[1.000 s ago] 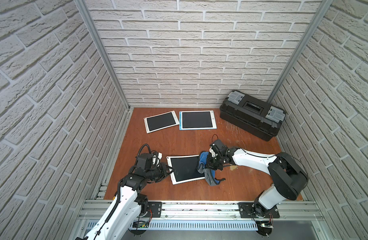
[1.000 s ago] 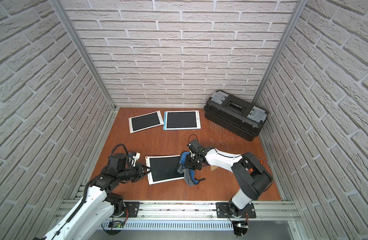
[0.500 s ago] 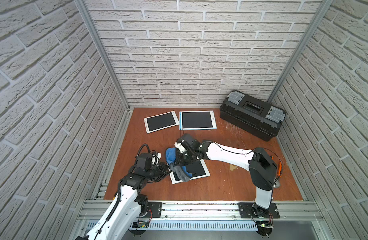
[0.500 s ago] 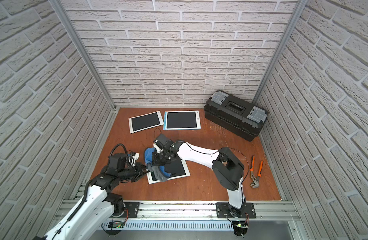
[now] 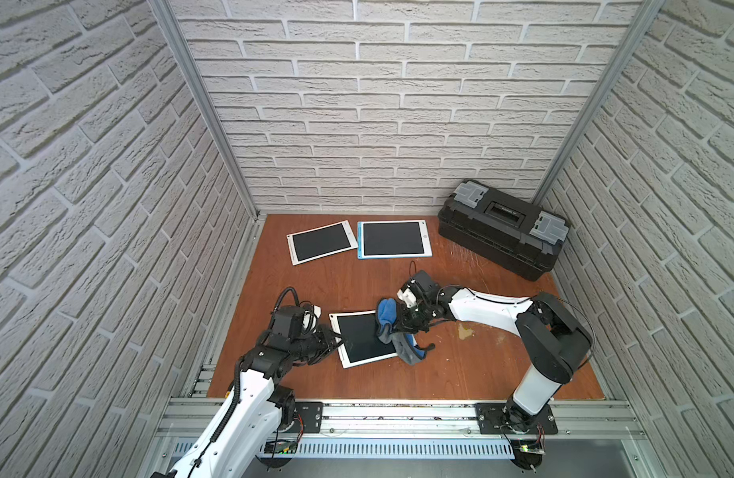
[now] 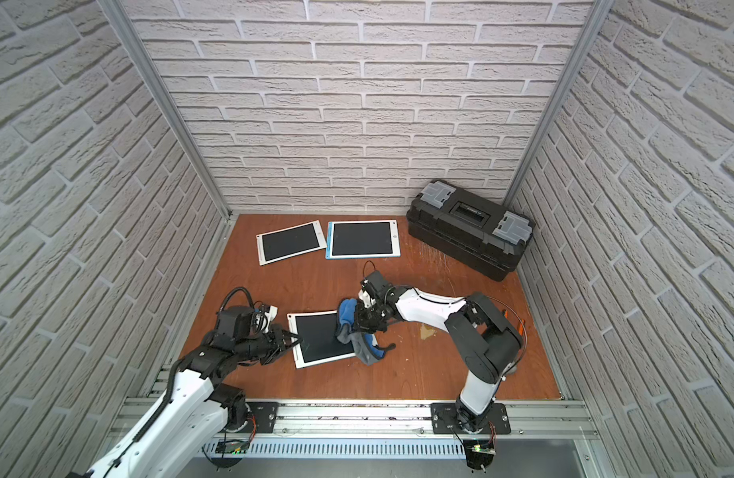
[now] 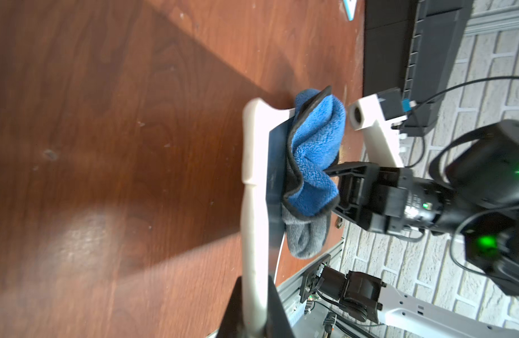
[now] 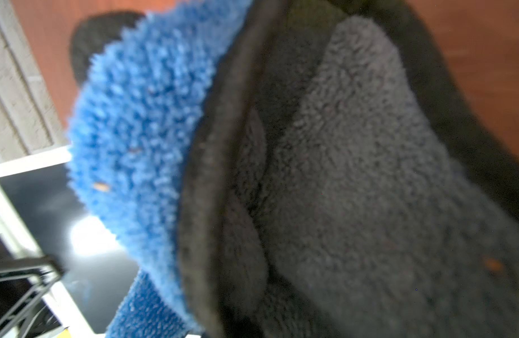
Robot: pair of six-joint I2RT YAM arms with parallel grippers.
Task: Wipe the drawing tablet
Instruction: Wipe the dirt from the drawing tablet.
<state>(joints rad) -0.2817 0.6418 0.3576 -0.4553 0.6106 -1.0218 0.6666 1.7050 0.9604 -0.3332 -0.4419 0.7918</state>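
One tablet (image 5: 359, 340), left hand (image 5: 336, 337) clamping, cloth (image 5: 387, 318) atop

Cloth (image 5: 387, 316) flashing bright blue on one face, fuzzy grey on the other, dark trim along its edge; tablet (image 5: 357, 337) white-framed, screen black; bench (image 5: 460, 372) red-brown wood grain; white rear tablet (image 5: 320, 242) and blue rear tablet (image 5: 393, 239), both black-screened; toolbox (image 5: 502, 231) black with grey latches; walls (image 5: 377, 103) pale brick pattern.
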